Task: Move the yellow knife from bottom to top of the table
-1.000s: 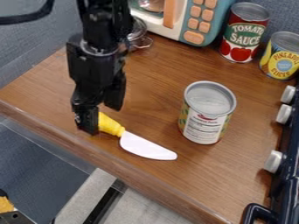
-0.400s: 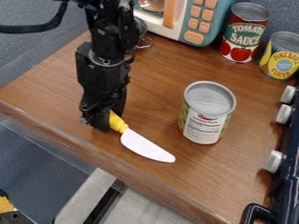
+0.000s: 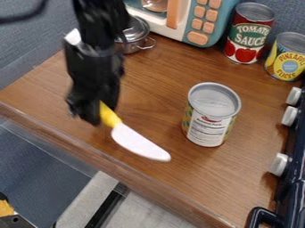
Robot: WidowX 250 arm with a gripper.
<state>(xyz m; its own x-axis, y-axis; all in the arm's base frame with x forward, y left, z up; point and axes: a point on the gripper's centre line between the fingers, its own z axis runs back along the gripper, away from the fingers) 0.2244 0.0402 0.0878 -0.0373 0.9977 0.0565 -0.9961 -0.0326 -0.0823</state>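
Your gripper [image 3: 94, 110] has its jaws clamped on the handle of the yellow knife [image 3: 132, 137], near left part of the surface [image 3: 152, 80]. Its white blade slants toward near right. Upright can [image 3: 208, 124] sits right of the knife, apart from it. Far side, you get a metal pot [image 3: 136, 36], toy microwave [image 3: 207, 26], red can [image 3: 244, 40], then a yellow can [image 3: 286, 60] at far right. Dark stove [image 3: 296, 173] runs along the right edge.
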